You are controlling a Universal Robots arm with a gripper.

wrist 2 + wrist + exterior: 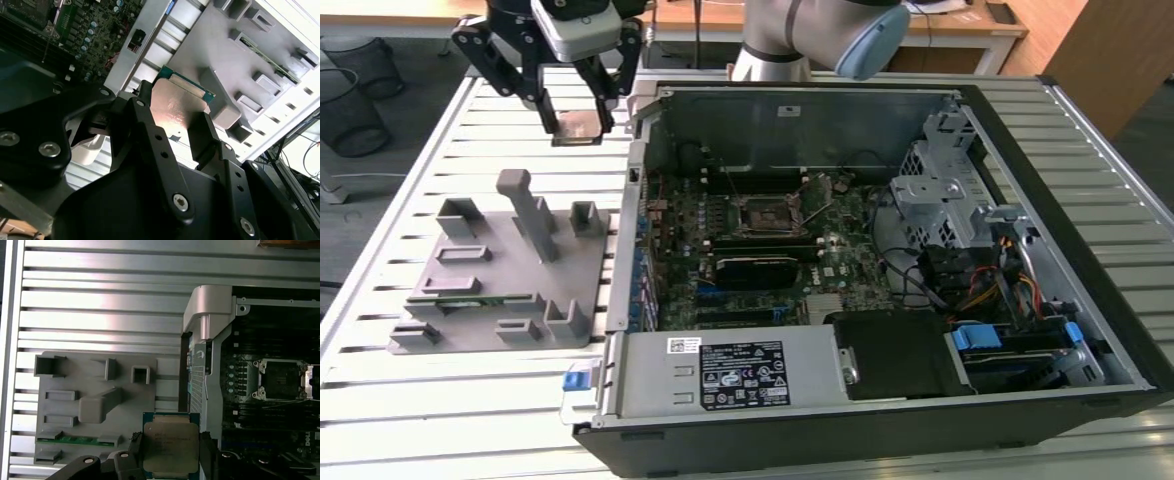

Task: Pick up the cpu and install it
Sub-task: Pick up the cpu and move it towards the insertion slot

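Note:
My gripper (578,122) hangs high above the slatted table, between the grey plastic fixture (500,270) and the back left corner of the open computer case (881,260) in the exterior view. It is shut on the cpu (171,446), a small flat square chip with a shiny metal top and green edge, held by its two sides between the black fingers (145,135). The cpu (177,107) also shows in the second wrist view and in the exterior view as cpu (578,126). The dark square socket frame (761,212) sits in the middle of the motherboard, apart from the gripper. The same socket (280,381) appears in the first wrist view.
A thin green memory stick (460,300) lies in the fixture's front slot. The case holds a metal drive cage (947,180), cables and a power supply (740,375) at the front. Black mesh bins (354,95) stand off the table at the exterior view's left.

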